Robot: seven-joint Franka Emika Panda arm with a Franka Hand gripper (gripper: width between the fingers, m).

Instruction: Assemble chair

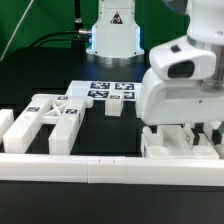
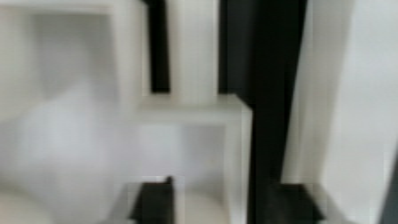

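Note:
The chair is in loose white pieces. One ladder-like frame lies at the exterior view's left, and a small tagged piece stands mid-table. My gripper is low at the exterior view's right, over a blocky white chair piece beside the front border bar. The wrist view is blurred and very close. There a white chair piece runs between my dark fingers, and the gripper is part open. Which part of the chair this is cannot be told.
The marker board lies behind the pieces, in front of the robot base. A long white border bar runs along the front edge. A white block sits at the far left of the exterior view.

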